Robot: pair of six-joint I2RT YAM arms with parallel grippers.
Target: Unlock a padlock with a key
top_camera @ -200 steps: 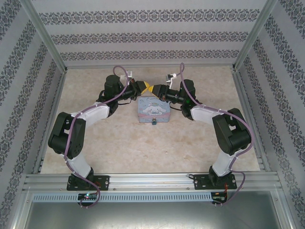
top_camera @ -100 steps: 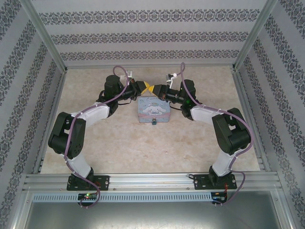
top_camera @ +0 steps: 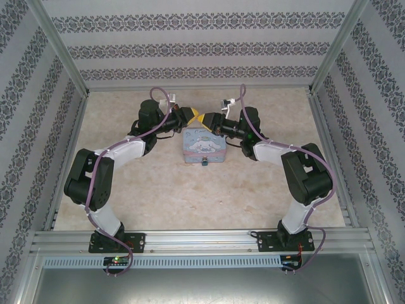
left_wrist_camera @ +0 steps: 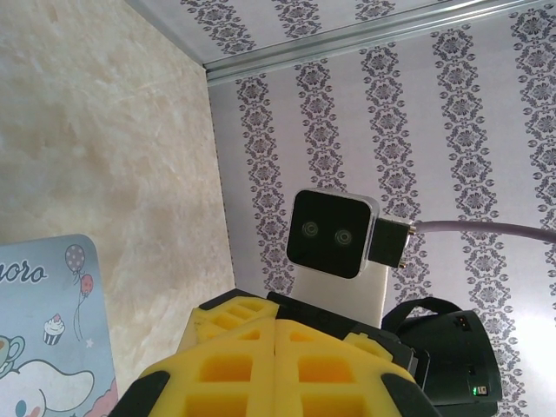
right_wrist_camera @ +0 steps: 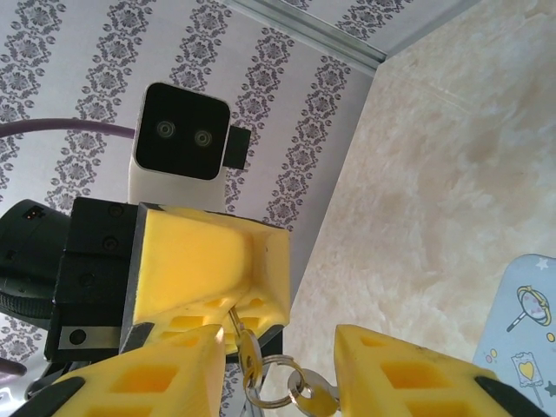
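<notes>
Yellow foam pads, left tool [right_wrist_camera: 234,295]: shut on the upper end of a small metal key [right_wrist_camera: 244,347]. The key hung downward, with a silvery key ring [right_wrist_camera: 265,395] and a second key [right_wrist_camera: 314,401] dangling beneath it.

Right tool [right_wrist_camera: 278,343]: jaws wide, one finger to each side of the hanging key and ring. As far as its wrist view showed, it touched neither. In the overhead view the two tools met nose to nose in the air, over the far edge of the tin [top_camera: 204,144].

Tin: pale blue, cartoon-printed, resting on the marbled desk [top_camera: 190,202].

Padlock [top_camera: 204,163]: tiny and dark, at the near face of the tin, on the side away from both tools and well apart from them. It was too small to tell how its shackle sat.

Hazards, as judged:
- The left tool's hold looked slight, with only a short part of the key between the pads. A nudge from a closing finger could tip it out, and the bunch would drop behind the tin.
- The ring and spare key swung freely. The right tool might clamp on these rather than on the key proper, leaving the blade loose and unaimed.
- If the left tool released before the right had a firm pinch, the key would fall.
- A crooked pinch would make the small keyhole hard to meet.
- The tin was unrestrained, so pressure on the padlock could push it across the desk.
</notes>
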